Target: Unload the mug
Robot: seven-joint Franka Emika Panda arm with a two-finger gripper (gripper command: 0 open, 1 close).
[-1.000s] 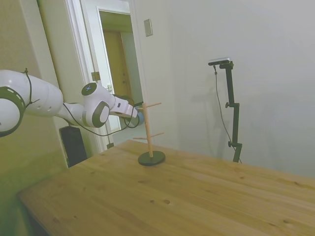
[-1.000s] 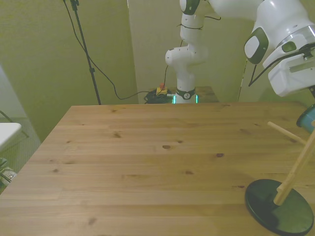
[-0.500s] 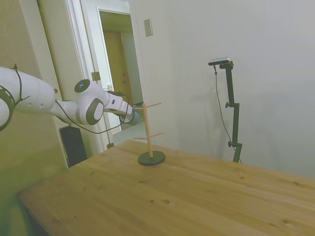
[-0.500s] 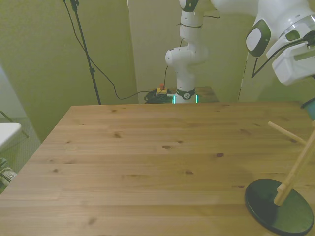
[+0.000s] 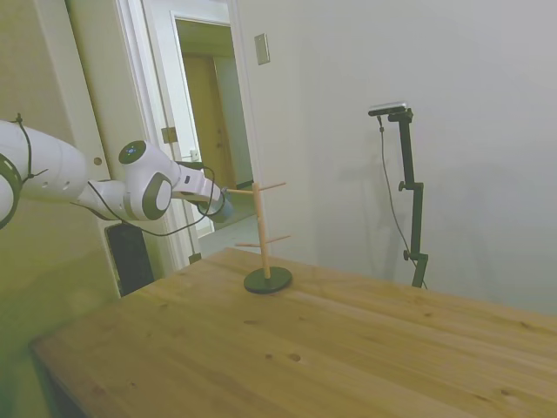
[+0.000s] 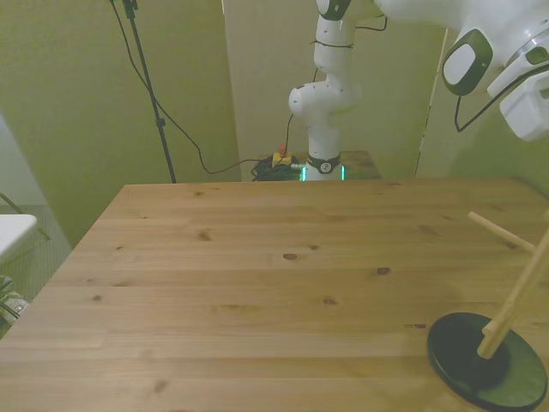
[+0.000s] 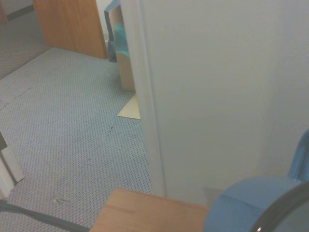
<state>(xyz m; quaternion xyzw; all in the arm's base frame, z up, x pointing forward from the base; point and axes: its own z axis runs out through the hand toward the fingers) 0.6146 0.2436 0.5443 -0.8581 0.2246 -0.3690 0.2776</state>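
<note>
The teal-blue mug (image 5: pixel 224 208) hangs in the air just off the left tip of the wooden rack's (image 5: pixel 265 233) upper peg, above the table's far edge in the side view. My gripper (image 5: pixel 218 204) is shut on it, reaching in slanted downward from the left. In the wrist view the mug's (image 7: pixel 256 205) blue wall and dark rim fill one corner, with a corner of the table (image 7: pixel 145 215) close by. The front view shows only the rack (image 6: pixel 515 296) at its right edge and part of my wrist (image 6: pixel 532 103). The mug and fingers are out of that picture.
The rack stands on a dark round base (image 5: pixel 268 280) near the table's far edge, with a lower peg (image 5: pixel 277 239) sticking out to the side. Behind it are a white wall, a door frame (image 5: pixel 139 104) and grey carpet (image 7: pixel 63 121). The wooden table (image 6: pixel 257 292) spreads wide in front.
My gripper has drawn back to the left in the side view, carrying the mug away from the rack's post to the peg's tip. In the front view the mug has left the picture.
</note>
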